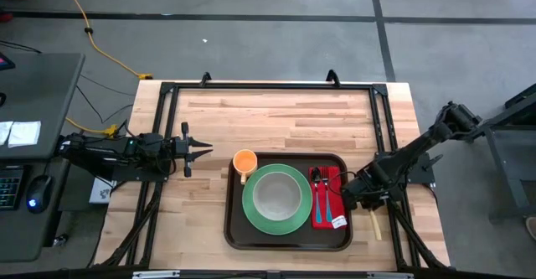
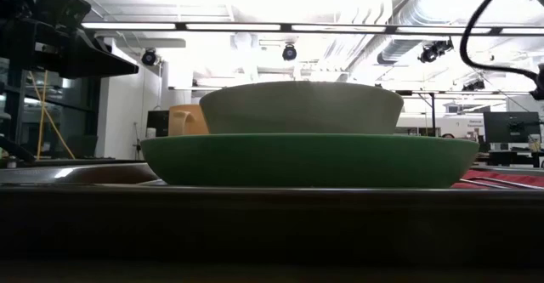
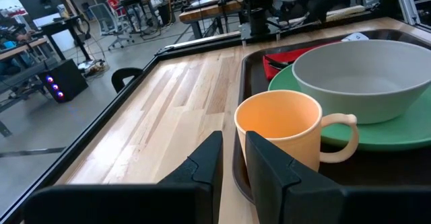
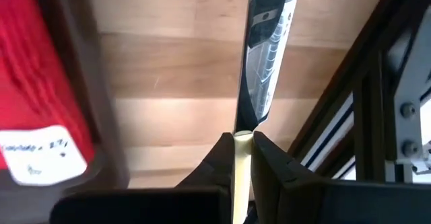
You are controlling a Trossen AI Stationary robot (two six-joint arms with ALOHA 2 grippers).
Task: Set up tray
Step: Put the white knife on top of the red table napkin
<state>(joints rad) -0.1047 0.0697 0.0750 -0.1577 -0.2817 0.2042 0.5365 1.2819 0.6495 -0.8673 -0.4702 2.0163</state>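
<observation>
1. We see the tray (image 1: 289, 239) lying on the wooden counter (image 1: 276, 120), toward its near edge and a little right of centre in the high view.
2. In the tray sits a round green plate (image 1: 276, 220), and on that plate rests a pale grey bowl (image 1: 276, 193); the low view shows the bowl stacked directly on the plate.
3. At about ten o'clock from the plate, an orange cup (image 1: 244, 162) stands upright in the tray's corner, its handle turned toward the plate and just beside the plate's rim. We see nothing inside it in the left wrist view.
4. At three o'clock from the plate, a red napkin (image 1: 328, 197) lies flat along the tray's right side, carrying blue-handled cutlery (image 1: 318, 187) and a small white label (image 1: 339, 223) at its near end.
5. The right tool (image 1: 368, 202) is just outside the tray's right rim, at about three o'clock from the napkin. In the right wrist view its fingers (image 4: 269, 167) are pressed onto a thin pale stick-like handle (image 4: 241, 177), pinching it; a dark utensil blade (image 4: 266, 49) extends beyond over the counter. We cannot tell exactly what the utensil is.
6. The left tool (image 1: 197, 151) hovers over the counter at nine o'clock from the cup, clear of the tray. Its fingers (image 3: 266, 170) stand slightly apart with a narrow gap, holding nothing.
</observation>
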